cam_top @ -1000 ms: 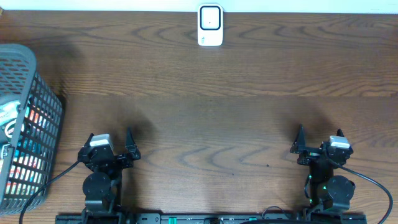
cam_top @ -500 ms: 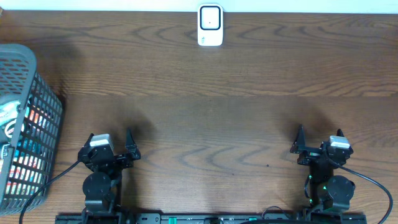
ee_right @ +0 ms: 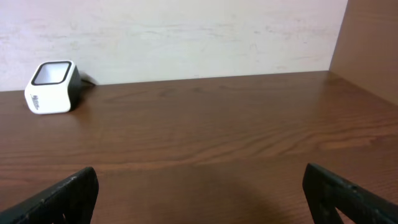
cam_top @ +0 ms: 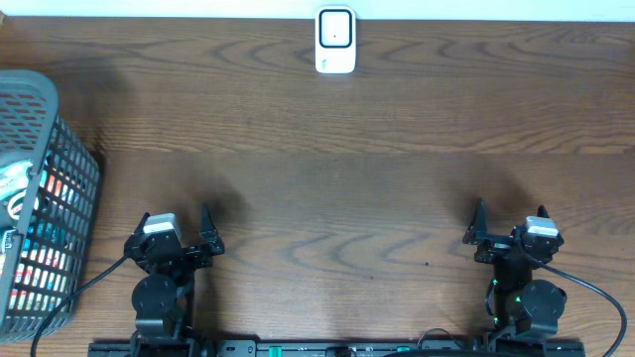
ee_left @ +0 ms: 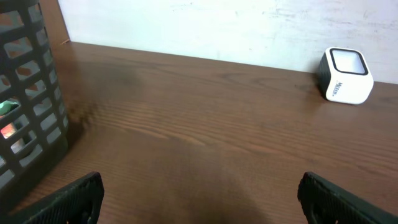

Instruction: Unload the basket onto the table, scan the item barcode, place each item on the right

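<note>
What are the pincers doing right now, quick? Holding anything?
Left pincer: open, holding nothing.
Right pincer: open, holding nothing.

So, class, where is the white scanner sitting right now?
In the overhead view the white scanner stands at the far edge of the table, midway across, well right of the grey basket.

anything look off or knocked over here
Nothing stands out. The scanner stands upright at the table's far edge, the basket sits at the left with items inside, and the left claw and right claw are open and empty.
</note>
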You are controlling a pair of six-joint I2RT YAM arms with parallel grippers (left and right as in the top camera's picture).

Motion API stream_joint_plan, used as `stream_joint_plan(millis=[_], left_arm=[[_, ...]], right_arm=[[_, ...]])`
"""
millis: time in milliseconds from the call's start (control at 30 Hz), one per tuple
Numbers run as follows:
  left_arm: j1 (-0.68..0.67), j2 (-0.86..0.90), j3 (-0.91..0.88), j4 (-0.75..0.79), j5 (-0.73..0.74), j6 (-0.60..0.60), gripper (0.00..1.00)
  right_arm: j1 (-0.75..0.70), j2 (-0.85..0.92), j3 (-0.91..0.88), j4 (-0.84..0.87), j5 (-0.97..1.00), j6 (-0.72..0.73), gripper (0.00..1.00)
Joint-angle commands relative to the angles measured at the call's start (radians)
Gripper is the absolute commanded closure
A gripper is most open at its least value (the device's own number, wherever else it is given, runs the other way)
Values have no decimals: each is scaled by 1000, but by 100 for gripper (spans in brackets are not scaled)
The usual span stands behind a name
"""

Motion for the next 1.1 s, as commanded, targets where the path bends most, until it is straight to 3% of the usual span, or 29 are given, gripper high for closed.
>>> stream_joint_plan(millis=[0, 1067], left_arm=[[5, -6, -26, -8, 5, -1, 2], [5, -6, -26, -8, -3, 29, 2]], right_arm=[[-4, -9, -3, -3, -5, -18, 1], [-4, -9, -3, -3, -5, -18, 1]])
